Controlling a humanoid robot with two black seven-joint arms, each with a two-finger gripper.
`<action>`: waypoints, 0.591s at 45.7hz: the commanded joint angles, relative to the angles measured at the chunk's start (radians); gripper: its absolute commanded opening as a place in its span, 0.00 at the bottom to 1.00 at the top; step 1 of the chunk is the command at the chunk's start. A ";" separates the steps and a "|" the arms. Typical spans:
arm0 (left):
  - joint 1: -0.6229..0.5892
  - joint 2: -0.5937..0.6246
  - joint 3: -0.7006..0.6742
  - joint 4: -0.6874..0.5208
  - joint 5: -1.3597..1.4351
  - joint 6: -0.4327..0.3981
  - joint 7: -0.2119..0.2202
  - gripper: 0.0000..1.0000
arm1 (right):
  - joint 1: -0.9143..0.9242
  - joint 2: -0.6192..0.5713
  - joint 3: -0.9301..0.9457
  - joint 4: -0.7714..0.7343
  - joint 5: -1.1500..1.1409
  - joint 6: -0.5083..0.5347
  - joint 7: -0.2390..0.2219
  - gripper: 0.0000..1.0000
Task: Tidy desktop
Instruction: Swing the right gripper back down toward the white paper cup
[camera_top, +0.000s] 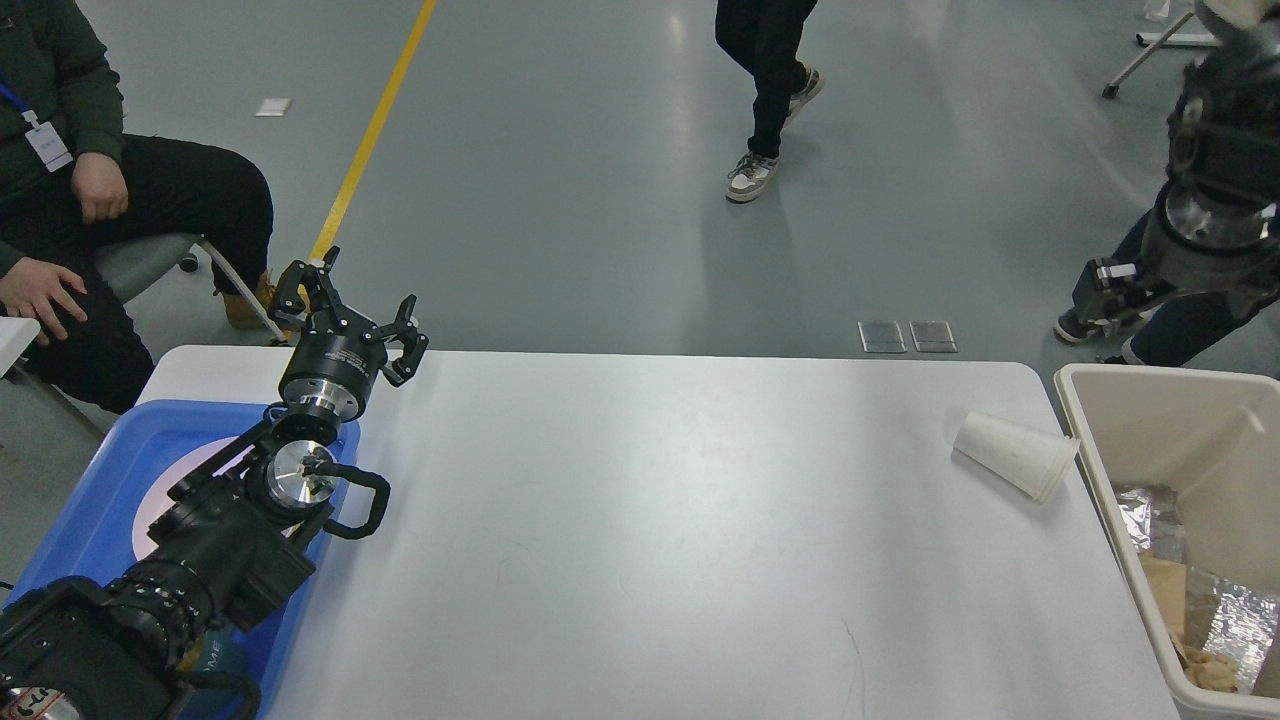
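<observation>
The white desktop (650, 500) fills the middle of the head view. A white paper cup (1015, 455) lies on its side near the desktop's right edge, its mouth toward the beige bin (1085, 420). My left gripper (345, 300) is open and empty, held above the desktop's far left corner. My right gripper (1100, 290) hangs in the air beyond the far right corner, above and behind the bin. It is seen small and dark, so its fingers cannot be told apart.
A blue tray (110, 470) with a pale plate (160, 500) lies under my left arm at the left edge. The bin holds foil and brown paper scraps (1190, 600). A seated person (90, 200) is at far left; another person (765, 90) walks beyond the table.
</observation>
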 joint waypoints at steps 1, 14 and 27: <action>0.001 -0.001 0.000 0.000 0.000 0.000 0.000 0.96 | -0.161 0.005 0.005 -0.007 -0.038 -0.243 0.001 1.00; -0.001 0.000 0.000 0.000 0.000 0.000 0.000 0.96 | -0.391 0.060 0.073 -0.076 -0.038 -0.521 0.001 1.00; -0.001 -0.001 0.000 0.000 0.000 0.000 0.000 0.96 | -0.513 0.151 0.107 -0.162 -0.106 -0.532 0.005 1.00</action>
